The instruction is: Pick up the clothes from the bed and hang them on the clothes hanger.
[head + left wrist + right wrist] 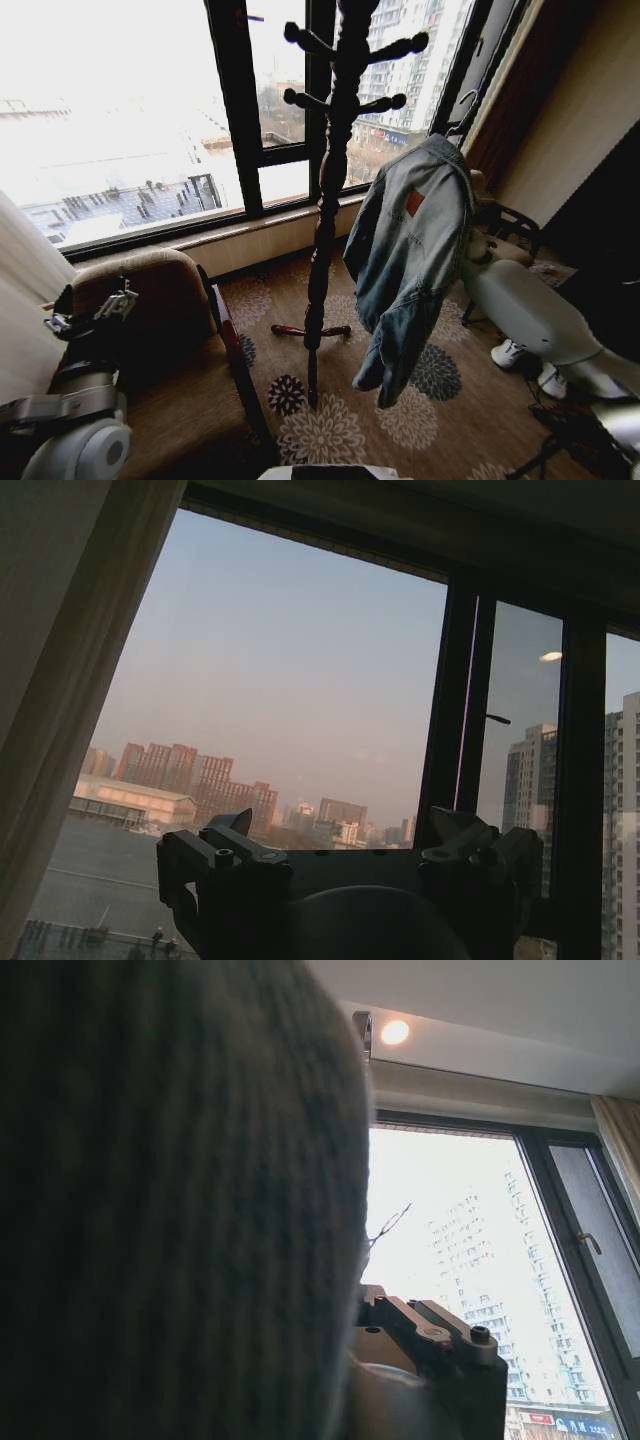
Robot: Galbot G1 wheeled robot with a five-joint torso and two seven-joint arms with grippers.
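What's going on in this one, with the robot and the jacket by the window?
The right arm is holding the light-blue denim jacket up in the air beside the dark wooden coat stand at the window. The jacket droops with its red patch facing the head camera, and it is not yet on any of the stand's pegs. The left claw is open, parked low over the brown armchair.

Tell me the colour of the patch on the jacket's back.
Red, on the light-blue denim jacket; clearest in the head view.

Head view looking down, wrist views facing the window (300, 710)
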